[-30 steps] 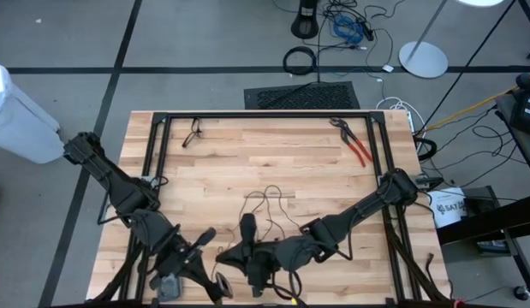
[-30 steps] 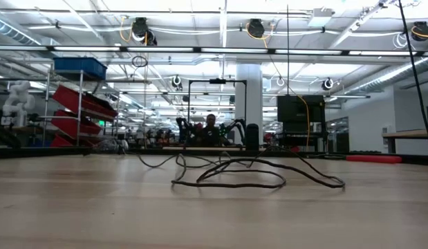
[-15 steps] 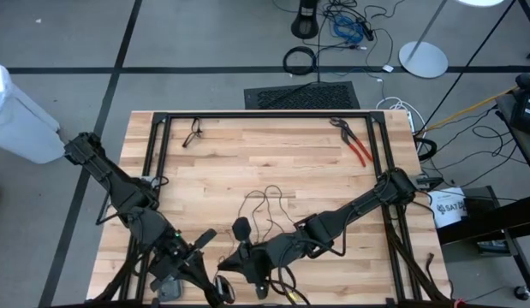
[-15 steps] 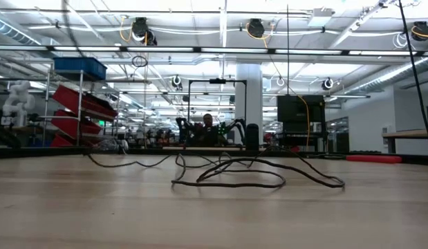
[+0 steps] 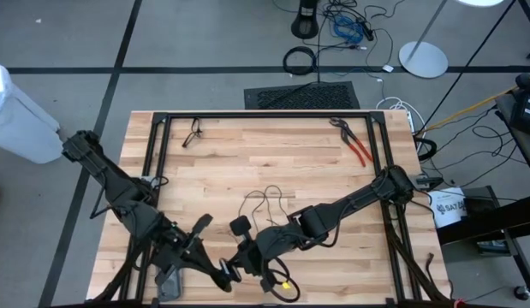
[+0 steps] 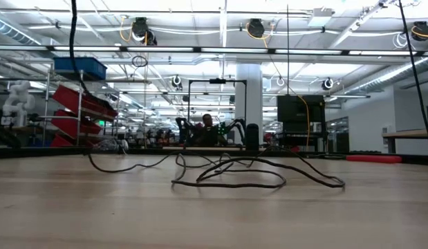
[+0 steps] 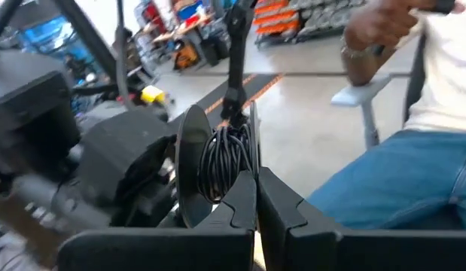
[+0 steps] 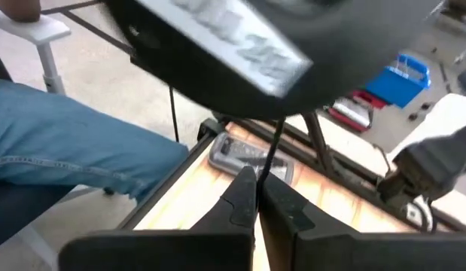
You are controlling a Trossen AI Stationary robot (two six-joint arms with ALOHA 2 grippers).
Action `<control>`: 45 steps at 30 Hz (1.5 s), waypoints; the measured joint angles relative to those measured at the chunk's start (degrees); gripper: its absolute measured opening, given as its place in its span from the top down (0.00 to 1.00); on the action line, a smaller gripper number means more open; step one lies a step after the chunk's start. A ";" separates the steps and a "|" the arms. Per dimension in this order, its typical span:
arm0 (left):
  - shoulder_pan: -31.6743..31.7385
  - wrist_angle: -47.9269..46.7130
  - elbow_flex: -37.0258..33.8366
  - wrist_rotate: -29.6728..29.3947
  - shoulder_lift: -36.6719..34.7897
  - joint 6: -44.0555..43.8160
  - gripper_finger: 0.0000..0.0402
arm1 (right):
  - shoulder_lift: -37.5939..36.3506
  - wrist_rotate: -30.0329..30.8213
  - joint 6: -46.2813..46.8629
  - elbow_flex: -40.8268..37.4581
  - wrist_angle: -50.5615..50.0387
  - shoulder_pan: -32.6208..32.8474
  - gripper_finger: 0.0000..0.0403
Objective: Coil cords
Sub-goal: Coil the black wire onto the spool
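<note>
From above, both arms crowd the near edge of the wooden worktop point(image 5: 273, 162), the left end effector point(image 5: 226, 275) just beside the right end effector point(image 5: 247, 261), while the far half lies open apart from a small black clamp-like tool near the far left corner and red-handled pliers point(image 5: 354, 144) near the far right corner. The thin black cord point(image 5: 266, 204) lies in loose loops at mid-worktop, trailing toward the end effectors. At table height, the cord point(image 6: 231, 173) sprawls flat across the middle, one strand rising steeply at the left. The left wrist view shows that arm's fingers point(image 7: 236, 207) pinched shut on the rim of a spool of coiled cord point(image 7: 226, 158), a seated person point(image 7: 413, 150) beyond. The right wrist view shows its fingers point(image 8: 244, 199) closed narrow on a single cord strand point(image 8: 272, 150).
</note>
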 joint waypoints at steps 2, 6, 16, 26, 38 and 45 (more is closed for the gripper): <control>-0.58 -1.41 -0.02 -2.87 -0.58 -0.04 1.00 | 0.00 0.02 1.02 0.00 -1.18 -0.22 0.99; -1.92 -1.94 0.00 -7.54 -1.77 -0.93 1.00 | 0.00 0.04 1.67 -0.07 -3.70 -0.25 0.95; -5.39 -2.57 0.02 -11.70 -4.13 -1.50 1.00 | -3.41 0.44 4.21 -0.11 -10.70 0.98 0.81; -8.84 -3.90 0.02 -22.73 -5.39 -2.06 1.00 | -4.46 0.07 7.42 -0.11 -18.19 2.86 0.78; -11.58 -4.85 0.04 -26.75 -7.01 -3.57 1.00 | -3.70 3.72 4.21 -1.43 -6.54 -0.11 0.78; -13.90 -5.18 0.07 -29.45 -8.25 -5.92 1.00 | -3.38 3.10 4.36 -8.95 -0.63 -2.94 0.78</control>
